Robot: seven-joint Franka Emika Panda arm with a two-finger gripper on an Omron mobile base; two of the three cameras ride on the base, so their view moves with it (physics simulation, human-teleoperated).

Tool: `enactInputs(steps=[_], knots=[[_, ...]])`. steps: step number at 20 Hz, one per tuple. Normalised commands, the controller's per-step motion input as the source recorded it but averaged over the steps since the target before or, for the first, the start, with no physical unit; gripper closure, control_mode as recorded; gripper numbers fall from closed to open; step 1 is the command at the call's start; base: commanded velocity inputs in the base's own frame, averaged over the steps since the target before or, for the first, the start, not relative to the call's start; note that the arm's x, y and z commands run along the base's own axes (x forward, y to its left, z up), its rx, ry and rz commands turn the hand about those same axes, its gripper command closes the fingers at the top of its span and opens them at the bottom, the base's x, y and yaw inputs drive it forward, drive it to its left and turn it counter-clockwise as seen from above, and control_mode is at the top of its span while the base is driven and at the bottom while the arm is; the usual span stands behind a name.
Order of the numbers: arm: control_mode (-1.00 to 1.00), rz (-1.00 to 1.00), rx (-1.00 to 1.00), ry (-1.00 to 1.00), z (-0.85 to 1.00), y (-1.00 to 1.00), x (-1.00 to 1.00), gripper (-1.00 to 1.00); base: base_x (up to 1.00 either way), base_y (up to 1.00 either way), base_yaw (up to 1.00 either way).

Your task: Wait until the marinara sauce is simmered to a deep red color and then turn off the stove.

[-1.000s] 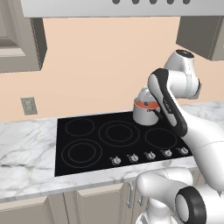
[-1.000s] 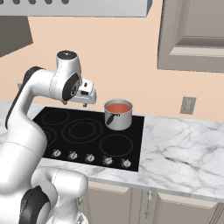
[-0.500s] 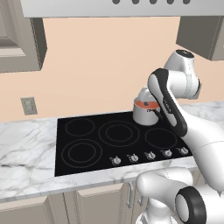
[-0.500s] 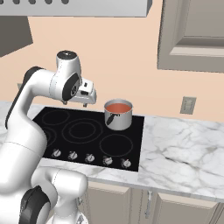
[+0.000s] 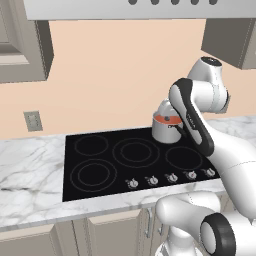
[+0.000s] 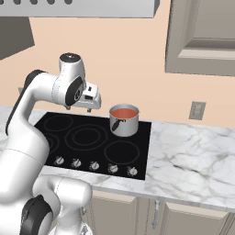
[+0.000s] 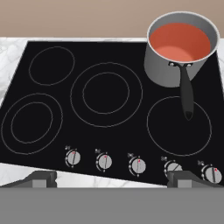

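The sauce (image 7: 179,41) fills a small steel saucepan (image 7: 170,65) that stands on the back right ring of the stove (image 7: 109,131), near the stove's far right corner and close to the wall. It sits there because that ring is presumably the one heating it, though no ring shows a glow. Its colour reads as a pale orange-red, not a deep red, so the waiting part of the job looks unfinished. The pan's dark handle (image 7: 187,98) points toward the front edge, reaching over the rim of the front right ring.

Along the stove's front edge runs a row of five silver knobs (image 7: 138,165). One of them, second from the right (image 7: 173,168), appears turned to a different angle from the rest, which would fit it being the control for the lit ring; that is a guess from its marker only.

The stove is set into a marble tabletop (image 6: 193,156) that extends to both sides.

The hand (image 6: 90,102) hangs above the stove, well apart from pan and knobs, looking down on them, a good place for watching the colour. Its fingers (image 7: 41,178) stand spread wide, holding and touching nothing.
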Motion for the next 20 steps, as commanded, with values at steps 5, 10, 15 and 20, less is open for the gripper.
enactInputs(steps=[5,10,15,20], knots=[[-1.00,0.00,0.00,0.00,0.00,0.00,0.00,-1.00,0.00,0.00,0.00],[-1.00,0.00,0.00,0.00,0.00,0.00,0.00,-1.00,0.00,0.00,0.00],[-1.00,0.00,0.00,0.00,0.00,0.00,0.00,-1.00,0.00,0.00,0.00],[-1.00,0.00,0.00,0.00,0.00,0.00,0.00,-1.00,0.00,0.00,0.00]])
